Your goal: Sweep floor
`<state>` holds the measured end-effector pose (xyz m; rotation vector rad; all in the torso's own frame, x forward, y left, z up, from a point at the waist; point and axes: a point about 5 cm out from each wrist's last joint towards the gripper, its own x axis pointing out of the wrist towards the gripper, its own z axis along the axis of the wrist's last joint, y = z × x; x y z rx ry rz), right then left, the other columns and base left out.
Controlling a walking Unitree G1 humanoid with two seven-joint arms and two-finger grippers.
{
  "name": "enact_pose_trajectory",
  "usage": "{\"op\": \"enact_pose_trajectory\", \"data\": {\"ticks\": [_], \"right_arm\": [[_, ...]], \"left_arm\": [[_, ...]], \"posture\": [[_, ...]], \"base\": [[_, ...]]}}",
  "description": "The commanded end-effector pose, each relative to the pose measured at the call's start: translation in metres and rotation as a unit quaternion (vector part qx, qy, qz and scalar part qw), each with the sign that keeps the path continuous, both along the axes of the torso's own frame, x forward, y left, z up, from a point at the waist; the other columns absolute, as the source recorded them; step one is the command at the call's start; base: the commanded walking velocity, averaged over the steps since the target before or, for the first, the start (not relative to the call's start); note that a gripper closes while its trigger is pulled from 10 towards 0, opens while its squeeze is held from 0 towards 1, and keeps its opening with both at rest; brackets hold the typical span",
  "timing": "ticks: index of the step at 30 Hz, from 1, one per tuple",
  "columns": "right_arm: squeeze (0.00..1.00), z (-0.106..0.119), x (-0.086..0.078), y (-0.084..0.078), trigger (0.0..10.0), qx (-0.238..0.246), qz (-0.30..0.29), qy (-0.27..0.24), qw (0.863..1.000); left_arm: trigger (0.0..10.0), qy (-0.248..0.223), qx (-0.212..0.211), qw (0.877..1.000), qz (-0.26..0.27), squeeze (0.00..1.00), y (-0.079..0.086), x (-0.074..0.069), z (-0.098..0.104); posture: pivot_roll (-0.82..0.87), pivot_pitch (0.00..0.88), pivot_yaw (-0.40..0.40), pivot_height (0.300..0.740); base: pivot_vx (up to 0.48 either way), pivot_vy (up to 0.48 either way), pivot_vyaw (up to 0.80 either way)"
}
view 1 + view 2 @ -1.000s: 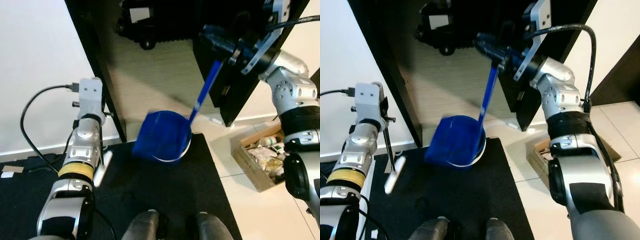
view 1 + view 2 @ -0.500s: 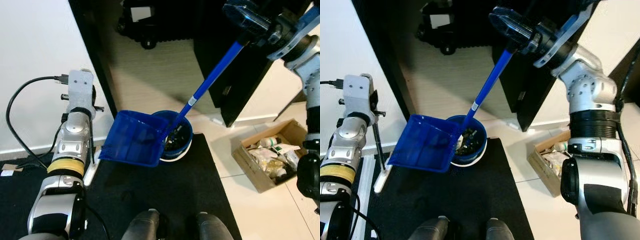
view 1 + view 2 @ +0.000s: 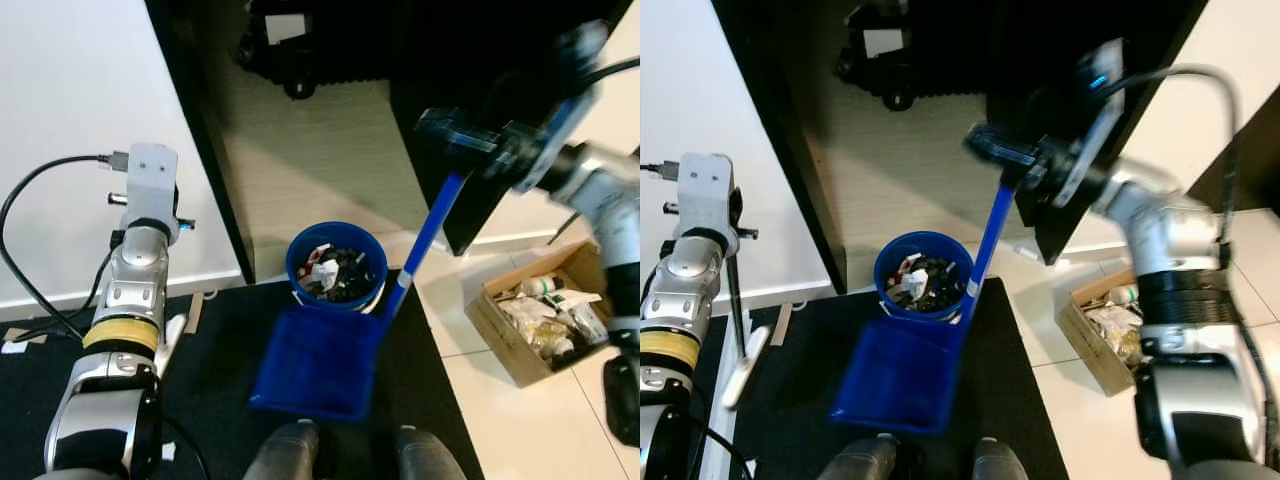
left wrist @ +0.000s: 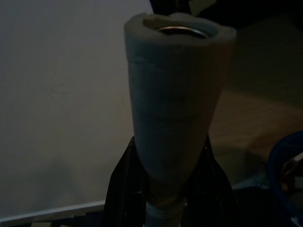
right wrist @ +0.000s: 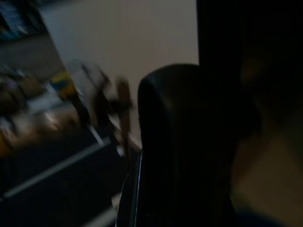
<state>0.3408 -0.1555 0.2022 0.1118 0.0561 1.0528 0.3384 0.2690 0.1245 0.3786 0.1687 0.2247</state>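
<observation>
- Black matting (image 3: 200,350) covers the floor under the robot's feet in the left eye view, with pale tiles beyond it on the right arm's side and a dark cabinet (image 3: 210,180) ahead.
- Below the right gripper (image 3: 500,155), a blue bucket (image 3: 336,262) stands at the mat's far edge, filled with dark rubbish and scraps of white paper.
- The right gripper is clamped on the top of the blue dustpan (image 3: 320,365) handle; the pan hangs low on the near side of the bucket, just above the mat, and looks empty.
- Under the right arm, a cardboard box (image 3: 540,320) on the tiles holds bottles and tubes.
- In the right eye view, the left gripper (image 3: 725,235) grips a thin broom (image 3: 740,330) that runs down beside the white wall to the mat's edge.
- The left wrist view shows the grey foam grip (image 4: 177,94) of that broom held tight between the black fingers (image 4: 123,189), with the bucket rim (image 4: 284,165) off to one side.
- The right wrist view is dark and blurred; a black rounded shape (image 5: 189,142) fills the middle, and I cannot tell how the fingers stand from here.
</observation>
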Motion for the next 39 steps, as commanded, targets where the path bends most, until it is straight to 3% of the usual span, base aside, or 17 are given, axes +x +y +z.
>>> {"op": "enact_pose_trajectory", "data": {"ticks": [1, 7, 8, 12, 17, 23, 31, 39], "right_arm": [[0.0, -0.017, 0.0, 0.012, 10.0, -0.007, -0.005, 0.009, 1.0], [0.0, -0.034, -0.004, 0.033, 10.0, 0.015, -0.017, 0.019, 1.0], [0.0, -0.04, -0.004, 0.043, 10.0, 0.037, -0.032, 0.026, 0.998], [0.0, -0.05, -0.005, 0.053, 10.0, 0.056, -0.056, 0.04, 0.996], [0.0, -0.082, -0.015, 0.072, 10.0, 0.08, -0.096, 0.082, 0.989], [0.0, -0.087, -0.019, 0.077, 10.0, 0.086, -0.101, 0.09, 0.987], [0.0, -0.095, -0.026, 0.081, 10.0, 0.094, -0.121, 0.1, 0.983], [0.0, -0.096, -0.025, 0.081, 10.0, 0.097, -0.14, 0.094, 0.981]], "left_arm": [[10.0, -0.009, 0.022, 1.0, 0.0, 0.0, 0.001, 0.0, 0.007], [10.0, -0.008, 0.016, 1.0, -0.005, 0.0, -0.005, -0.001, 0.006], [10.0, -0.006, 0.004, 1.0, -0.007, 0.0, -0.009, -0.002, 0.004], [10.0, 0.0, -0.011, 1.0, -0.008, 0.0, -0.015, -0.004, -0.002], [10.0, 0.007, -0.033, 0.999, -0.016, 0.0, -0.031, -0.011, -0.012], [10.0, 0.01, -0.037, 0.999, -0.02, 0.0, -0.035, -0.012, -0.013], [10.0, 0.015, -0.062, 0.997, -0.051, 0.0, -0.058, -0.011, -0.017], [10.0, 0.02, -0.067, 0.996, -0.052, 0.0, -0.06, -0.009, -0.017]], "posture": [[0.07, 0.0, -0.009, 0.74], [0.08, 0.0, -0.014, 0.74], [0.09, 0.0, -0.018, 0.74], [0.1, 0.0, -0.02, 0.74], [0.11, 0.0, -0.029, 0.74], [0.11, 0.0, -0.036, 0.74], [0.1, 0.0, -0.021, 0.74], [0.09, 0.0, -0.005, 0.74]], "base": [[0.0, 0.48, 0.0], [0.0, 0.48, 0.0], [0.0, 0.48, 0.0], [0.0, 0.48, 0.0], [0.0, 0.48, 0.0], [0.0, 0.48, 0.0], [0.0, 0.48, 0.0], [0.0, 0.48, 0.0]]}}
